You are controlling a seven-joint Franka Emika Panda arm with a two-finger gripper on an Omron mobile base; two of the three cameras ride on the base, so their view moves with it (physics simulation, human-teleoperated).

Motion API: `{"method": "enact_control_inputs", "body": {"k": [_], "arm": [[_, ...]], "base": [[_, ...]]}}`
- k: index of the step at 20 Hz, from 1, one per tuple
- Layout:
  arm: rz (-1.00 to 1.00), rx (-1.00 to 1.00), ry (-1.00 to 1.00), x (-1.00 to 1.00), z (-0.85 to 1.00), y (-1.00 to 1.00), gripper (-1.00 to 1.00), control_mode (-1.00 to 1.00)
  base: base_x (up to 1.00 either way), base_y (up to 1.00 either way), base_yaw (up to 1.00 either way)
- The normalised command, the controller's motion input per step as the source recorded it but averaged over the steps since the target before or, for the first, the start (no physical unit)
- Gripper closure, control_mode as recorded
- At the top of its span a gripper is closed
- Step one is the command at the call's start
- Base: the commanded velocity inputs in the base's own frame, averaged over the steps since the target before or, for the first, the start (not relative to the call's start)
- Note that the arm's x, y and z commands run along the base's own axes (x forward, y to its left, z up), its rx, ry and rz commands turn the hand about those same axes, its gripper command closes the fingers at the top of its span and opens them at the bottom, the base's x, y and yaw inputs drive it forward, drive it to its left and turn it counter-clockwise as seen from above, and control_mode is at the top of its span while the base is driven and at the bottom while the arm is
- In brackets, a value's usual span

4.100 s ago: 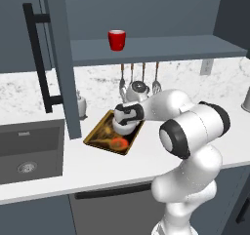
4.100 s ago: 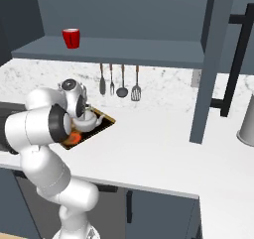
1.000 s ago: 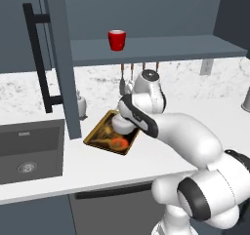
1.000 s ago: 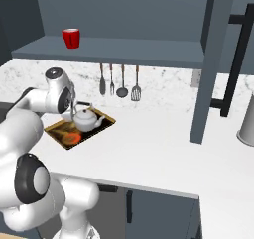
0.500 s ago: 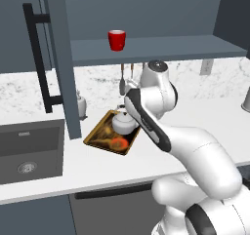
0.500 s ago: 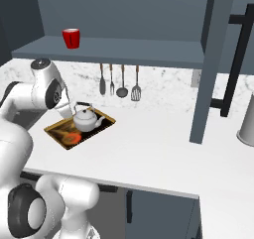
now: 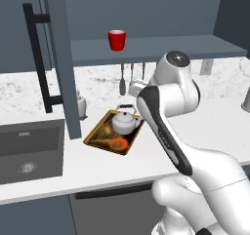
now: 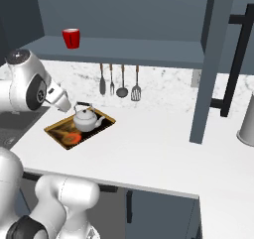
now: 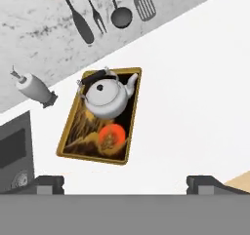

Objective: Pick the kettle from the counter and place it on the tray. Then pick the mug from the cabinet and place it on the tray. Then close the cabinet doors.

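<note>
Left base view: the kettle (image 7: 124, 122) sits upright on the tray (image 7: 100, 139), toward its far end, with the orange-red spot at about 6 o'clock of it on the tray's surface. The tray lies on the counter (image 7: 210, 119) just at 3 o'clock of the sink (image 7: 29, 151). The red mug (image 7: 116, 40) stands on the cabinet shelf (image 7: 195, 46) at 12 o'clock of the tray, apart from everything else. The open left cabinet door (image 7: 58, 58) with its black bar handle hangs at 9 o'clock of the mug. The arm's wrist hides the hand here.

Right base view: the wrist sits at 9 o'clock of the kettle (image 8: 86, 118); I can't make out the fingertips clearly from this side. The mug (image 8: 71, 37) is at 11 o'clock of the tray (image 8: 60, 131), and the right cabinet door (image 8: 211, 64) stands open.

Hand view: the gripper (image 9: 126, 183) has its jaws spread wide with nothing between them, looking down on the kettle (image 9: 103, 98) and tray (image 9: 73, 131) well below. A soap dispenser bottle (image 9: 33, 88) stands at 9 o'clock of the kettle, and hanging utensils (image 9: 97, 9) show at 12 o'clock.

The kettle step looks finished, so the mug is next. The hand should rise to shelf height, turn level, approach the mug straight on between the open doors, and straddle it at mid-height before closing.
</note>
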Motion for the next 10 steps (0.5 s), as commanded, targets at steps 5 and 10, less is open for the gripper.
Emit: {"method": "enact_control_inputs", "body": {"k": [5,10], "arm": [[0.33,0.01,-0.22,-0.05,0.98,-0.17,-1.0,-1.0],[0.26,0.0,-0.16,0.11,0.56,-0.05,-1.0,-1.0]], "base": [[0.0,0.0,0.0],[0.0,0.0,0.0]]}}
